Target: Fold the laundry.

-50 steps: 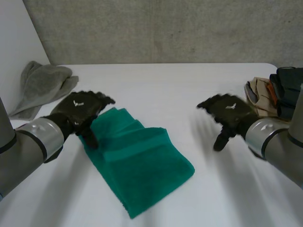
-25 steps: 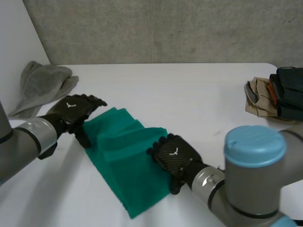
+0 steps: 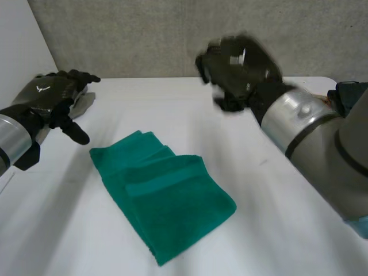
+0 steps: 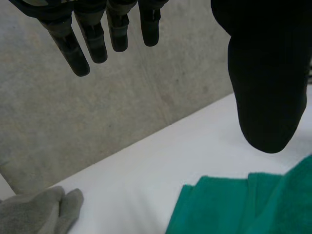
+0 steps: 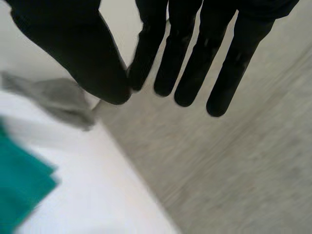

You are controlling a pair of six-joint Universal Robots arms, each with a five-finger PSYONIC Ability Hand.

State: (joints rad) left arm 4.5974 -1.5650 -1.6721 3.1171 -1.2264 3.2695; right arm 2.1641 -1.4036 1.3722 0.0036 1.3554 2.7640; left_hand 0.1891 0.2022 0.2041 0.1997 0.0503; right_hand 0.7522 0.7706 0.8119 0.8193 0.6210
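A green towel (image 3: 164, 195) lies folded in a thick strip on the white table (image 3: 172, 109), running diagonally from the left toward the front. Neither hand touches it. My left hand (image 3: 49, 95) hovers raised beyond the towel's far left end, fingers straight and spread, holding nothing. In the left wrist view its fingers (image 4: 92, 34) and thumb (image 4: 265, 73) stand wide apart above the towel's end (image 4: 253, 204). My right hand (image 3: 241, 66) is lifted high over the table's back middle. Its fingers (image 5: 195, 48) hang fairly straight with the thumb close to them, and nothing is between them.
A grey cloth (image 3: 86, 100) lies at the back left, partly behind my left hand; it also appears as the grey cloth (image 4: 39, 214) in the left wrist view. A pile of dark clothes (image 3: 351, 95) sits at the right edge. A concrete wall (image 3: 172, 34) stands behind the table.
My right hand came off the towel's middle and swung up toward the back. My left hand lifted off the towel's far left end and drew back to the left. The towel stayed put.
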